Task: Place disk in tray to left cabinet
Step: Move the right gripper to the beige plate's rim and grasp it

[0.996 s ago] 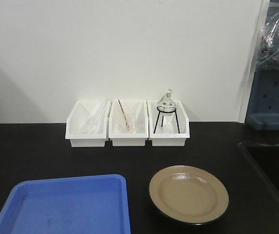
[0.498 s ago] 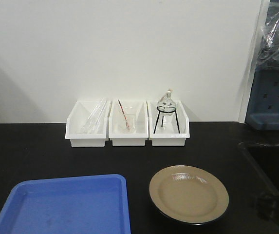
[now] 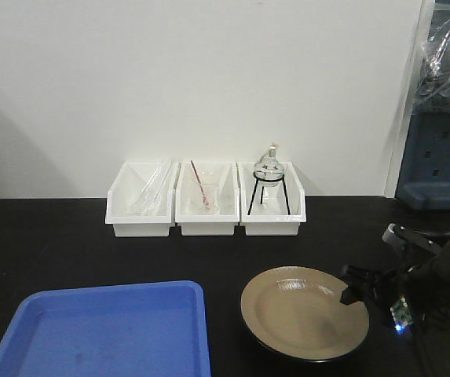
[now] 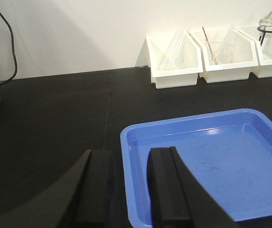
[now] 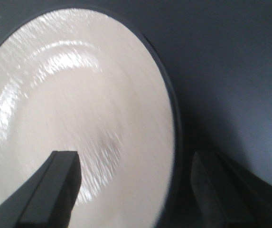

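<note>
At the right rim of the disk [image 3: 295, 314], the right gripper [image 3: 349, 284] straddles the edge, jaws apart: grasp step. Next, it should close firmly, then carry left to the tray [image 3: 115, 287].

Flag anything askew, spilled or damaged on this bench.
Nothing stands out. The disk lies flat beside the tray, the white bins sit in a straight row at the wall, and the right hand is open over the disk's rim.
</note>
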Available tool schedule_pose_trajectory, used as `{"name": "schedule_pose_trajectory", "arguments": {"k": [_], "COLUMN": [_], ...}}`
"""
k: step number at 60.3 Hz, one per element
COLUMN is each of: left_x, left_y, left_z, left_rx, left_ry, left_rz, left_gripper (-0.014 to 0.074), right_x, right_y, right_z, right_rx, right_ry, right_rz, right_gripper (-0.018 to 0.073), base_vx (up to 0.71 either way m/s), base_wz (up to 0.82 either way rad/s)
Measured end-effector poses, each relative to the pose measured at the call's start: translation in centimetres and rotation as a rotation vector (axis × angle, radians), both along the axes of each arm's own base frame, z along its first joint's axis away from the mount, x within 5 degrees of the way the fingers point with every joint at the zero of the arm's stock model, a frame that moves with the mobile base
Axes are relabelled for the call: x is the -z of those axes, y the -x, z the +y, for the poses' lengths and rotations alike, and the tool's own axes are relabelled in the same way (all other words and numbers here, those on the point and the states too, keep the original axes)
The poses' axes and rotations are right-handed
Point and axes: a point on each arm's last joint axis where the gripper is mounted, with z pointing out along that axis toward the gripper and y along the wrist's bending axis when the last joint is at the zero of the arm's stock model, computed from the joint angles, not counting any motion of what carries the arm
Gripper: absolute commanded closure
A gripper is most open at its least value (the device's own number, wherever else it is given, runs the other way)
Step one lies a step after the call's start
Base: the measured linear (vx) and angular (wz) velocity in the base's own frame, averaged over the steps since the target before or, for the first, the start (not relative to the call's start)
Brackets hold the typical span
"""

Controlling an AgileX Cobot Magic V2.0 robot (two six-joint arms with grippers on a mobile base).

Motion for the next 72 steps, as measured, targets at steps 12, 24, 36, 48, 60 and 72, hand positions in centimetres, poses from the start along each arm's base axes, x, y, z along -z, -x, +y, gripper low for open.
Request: {"name": "schedule_pose_trajectory", "arguments": {"k": [12,24,36,48,60,72], "left_x": [0.0,0.0,0.0,0.0,0.0,0.0], "left_y": [0.0,0.0,0.0,0.0,0.0,0.0], "left_z": [0.0,0.0,0.0,0.0,0.0,0.0], "left_rx": [0.000,0.000,0.000,0.000,0.000,0.000], "left_ry": [0.000,0.000,0.000,0.000,0.000,0.000], "left_rz": [0.000,0.000,0.000,0.000,0.001,0.001], "left_gripper": [0.0253,0.0253,0.0253,0.0253,0.0253,0.0253], "right_x": [1.6,3.4,4.8,5.9,5.6,5.5], "right_y": [-1.4,-1.7,-2.4,-2.9,-3.1,-3.2], "right_z": [0.1,0.1,0.3,0.8,1.1,1.1], "right_rx": [-0.004,0.003,0.030,-0.003,0.016,0.024], "right_ry": [-0.011,-0.014,-0.060,-0.106,-0.152,-0.164], "right_rz": [0.017,0.052,0.042,0.031,0.015,0.009], "right_gripper": [0.0012,0.0012,0.0073,0.0244,0.0442,0.0574], "base_vx": [0.00,0.00,0.00,0.00,0.00,0.00], "base_wz": [0.00,0.00,0.00,0.00,0.00,0.00]}}
